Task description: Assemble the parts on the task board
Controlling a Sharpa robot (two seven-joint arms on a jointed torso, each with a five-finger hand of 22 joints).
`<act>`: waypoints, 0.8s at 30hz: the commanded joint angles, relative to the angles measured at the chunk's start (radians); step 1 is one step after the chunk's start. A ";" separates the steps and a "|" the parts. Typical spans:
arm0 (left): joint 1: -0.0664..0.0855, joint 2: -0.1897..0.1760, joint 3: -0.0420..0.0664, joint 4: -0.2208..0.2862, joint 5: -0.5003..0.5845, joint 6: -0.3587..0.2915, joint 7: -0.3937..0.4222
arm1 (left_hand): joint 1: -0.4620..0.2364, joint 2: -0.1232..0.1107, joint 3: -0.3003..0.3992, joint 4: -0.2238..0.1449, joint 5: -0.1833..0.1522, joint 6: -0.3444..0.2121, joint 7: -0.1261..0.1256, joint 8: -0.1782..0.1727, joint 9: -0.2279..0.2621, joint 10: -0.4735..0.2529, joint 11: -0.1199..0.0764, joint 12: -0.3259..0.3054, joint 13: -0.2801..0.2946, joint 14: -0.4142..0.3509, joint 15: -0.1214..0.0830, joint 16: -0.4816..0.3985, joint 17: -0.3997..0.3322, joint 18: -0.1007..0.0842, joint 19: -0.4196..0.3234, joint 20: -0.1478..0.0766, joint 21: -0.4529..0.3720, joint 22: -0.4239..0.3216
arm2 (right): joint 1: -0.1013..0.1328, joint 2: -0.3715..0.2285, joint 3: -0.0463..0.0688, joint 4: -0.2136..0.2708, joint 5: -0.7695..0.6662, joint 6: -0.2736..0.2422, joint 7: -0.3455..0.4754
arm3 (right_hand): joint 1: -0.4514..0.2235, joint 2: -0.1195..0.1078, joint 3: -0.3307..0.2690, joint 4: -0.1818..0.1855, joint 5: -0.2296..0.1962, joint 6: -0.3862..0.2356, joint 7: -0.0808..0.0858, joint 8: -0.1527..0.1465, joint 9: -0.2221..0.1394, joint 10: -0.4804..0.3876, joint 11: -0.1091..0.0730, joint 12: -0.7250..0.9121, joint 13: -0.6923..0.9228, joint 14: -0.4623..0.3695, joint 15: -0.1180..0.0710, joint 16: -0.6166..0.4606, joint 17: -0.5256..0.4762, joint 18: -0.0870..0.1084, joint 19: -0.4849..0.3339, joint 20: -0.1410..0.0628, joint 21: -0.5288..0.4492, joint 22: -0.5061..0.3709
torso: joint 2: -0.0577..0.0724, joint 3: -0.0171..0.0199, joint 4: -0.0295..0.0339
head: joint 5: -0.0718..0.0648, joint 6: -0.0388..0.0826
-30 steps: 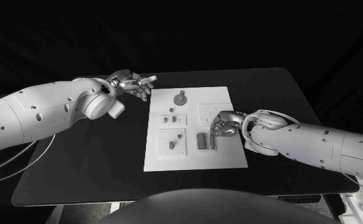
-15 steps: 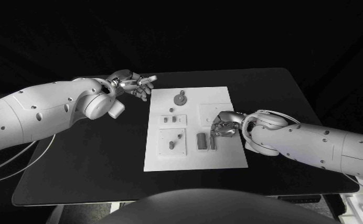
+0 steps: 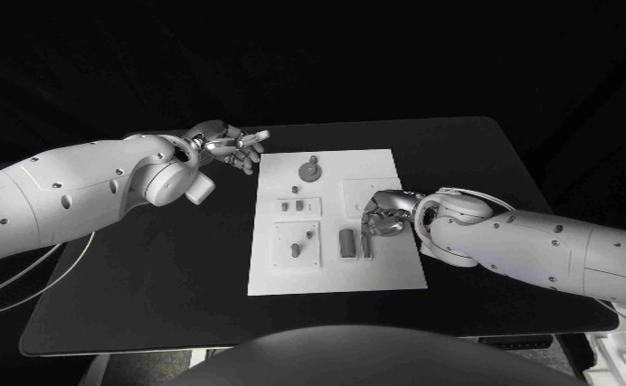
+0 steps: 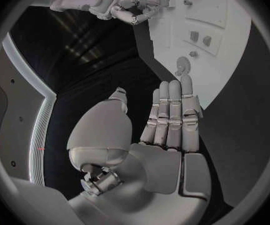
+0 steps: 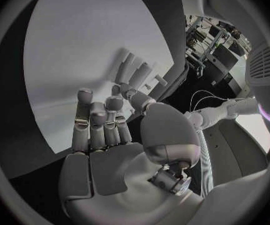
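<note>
Near edge first: right hand [image 3: 383, 215] down on the board [image 3: 392, 273], fingers curled over a thin part [image 3: 366, 246] beside a dark block [image 3: 347, 242]; hard to tell whether actually gripping. Mid-board, small parts [image 3: 298, 206] standing in raised plates. Farther back, round part [image 3: 310, 170]. Beyond, left hand [image 3: 235, 147] hovering off the board's far corner, fingers apart, holding nothing.

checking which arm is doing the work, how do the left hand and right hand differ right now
The right hand is over the task board, fingers curled down by the small parts near its right side; the left hand hangs off the board's left edge, above the black table. The left hand's fingers are straight and hold nothing; whether the right hand holds a part cannot be told. Both are silver, on white arms.
</note>
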 commanded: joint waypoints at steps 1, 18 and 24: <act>0.001 0.002 0.001 0.001 -0.001 0.013 0.007 | -0.003 0.009 0.004 0.000 0.002 -0.008 0.000 0.003 -0.002 -0.004 -0.004 -0.006 0.000 -0.006 0.002 0.004 -0.002 0.011 0.005 0.001 -0.006 0.001 | -0.003 0.001 -0.002 -0.005 -0.053 0.012 -0.009 | 0.007 0.000 -0.001 -0.006 0.004 0.006 0.001 0.005 0.001 0.002 -0.004 -0.005 -0.001 -0.001 -0.005 0.000 0.000 -0.005 0.002 -0.007 0.004 0.012 | 0.000 0.0001 0.0001 | 0.000 0.000; 0.001 0.002 0.001 0.001 -0.001 0.013 0.007 | -0.003 0.008 0.004 0.000 0.002 -0.008 0.000 0.004 -0.002 -0.004 -0.004 -0.006 0.000 -0.006 0.002 0.004 -0.002 0.011 0.005 0.001 -0.006 0.001 | -0.008 0.009 -0.002 -0.012 -0.101 0.011 -0.013 | 0.023 0.002 0.000 -0.006 -0.001 0.018 -0.004 0.012 0.006 0.006 -0.008 -0.004 -0.001 0.002 -0.006 0.003 0.002 -0.005 0.003 -0.009 0.006 0.013 | 0.000 -0.0002 0.0000 | 0.000 0.000; 0.001 0.002 0.001 0.001 -0.001 0.013 0.007 | -0.002 0.008 0.004 0.000 0.002 -0.008 0.000 0.004 -0.002 -0.004 -0.004 -0.006 0.000 -0.006 0.002 0.004 -0.002 0.011 0.004 0.001 -0.006 0.001 | -0.008 0.008 -0.002 -0.012 -0.102 -0.002 -0.010 | 0.024 0.002 -0.001 -0.006 -0.001 0.019 -0.004 0.012 0.006 0.006 -0.009 -0.005 -0.001 0.002 -0.005 0.003 0.002 -0.005 0.003 -0.009 0.006 0.013 | 0.000 -0.0003 0.0002 | 0.001 0.000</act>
